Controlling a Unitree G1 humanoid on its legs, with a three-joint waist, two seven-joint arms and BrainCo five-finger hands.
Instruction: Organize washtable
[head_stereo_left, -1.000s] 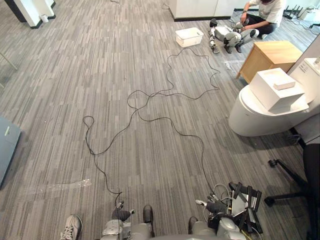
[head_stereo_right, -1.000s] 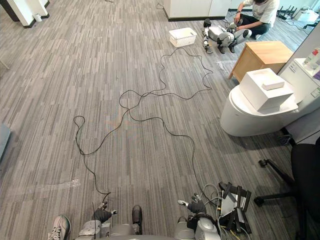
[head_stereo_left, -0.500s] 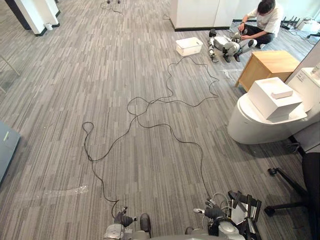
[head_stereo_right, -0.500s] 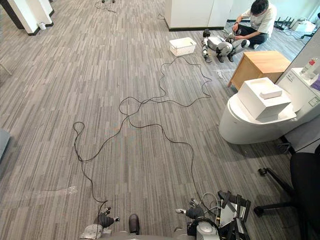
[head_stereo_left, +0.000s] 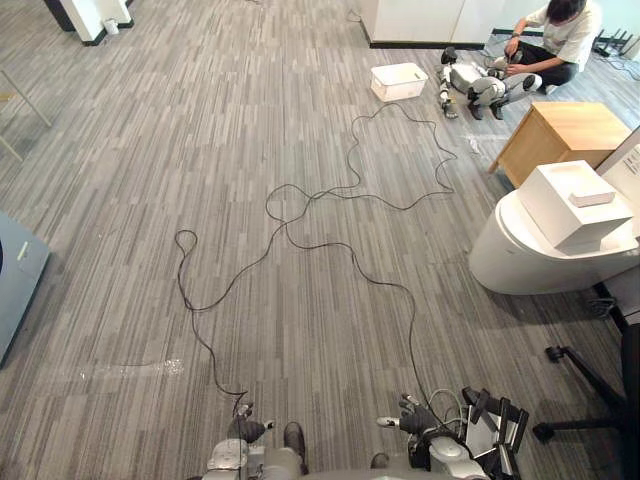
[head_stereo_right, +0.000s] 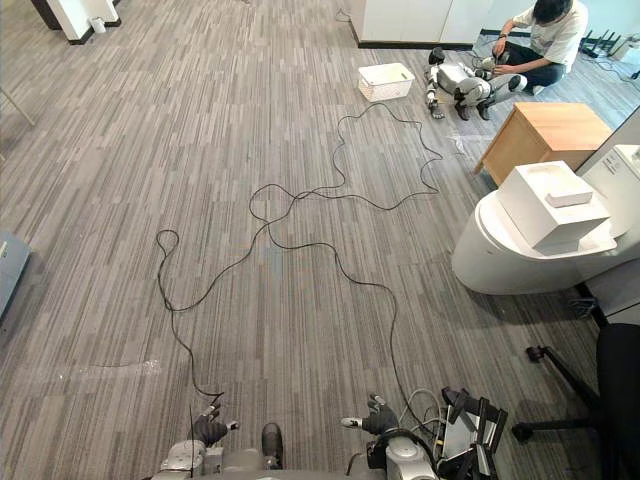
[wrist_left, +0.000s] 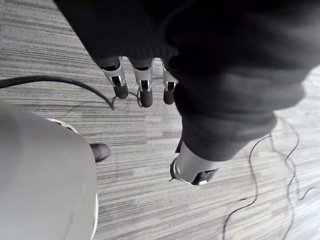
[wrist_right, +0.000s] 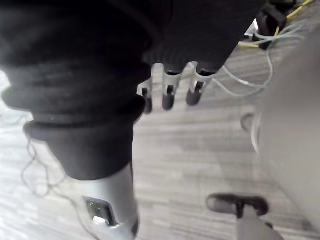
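fingers (wrist_left: 145, 90) on the left hand (head_stereo_left: 245, 430) hang straight and loose with the thumb apart, holding nothing, and those on the right hand (head_stereo_left: 412, 422) hang the same way, also empty. both hands are low at the robot's sides over bare floor (head_stereo_left: 300, 300), so the work proper looks not yet begun: this reads as the approach step. the likeliest washtable is the grey unit cut off at the left edge; too little of it shows to tell what sits on it. it is well apart from both hands, so the next move calls for turning and walking to the left, away from the toilet, until the unit's top lies under the head camera and within reach. the eye views give the room: a wooden cabinet (head_stereo_right: 540, 135) beyond the toilet, a white basket (head_stereo_right: 385, 80) further off, and a person (head_stereo_right: 545, 40) sitting on the floor in the far corner. they leave the fingers small and hard to read. the wrist views supply that, close up, but offer no sight of the unit.
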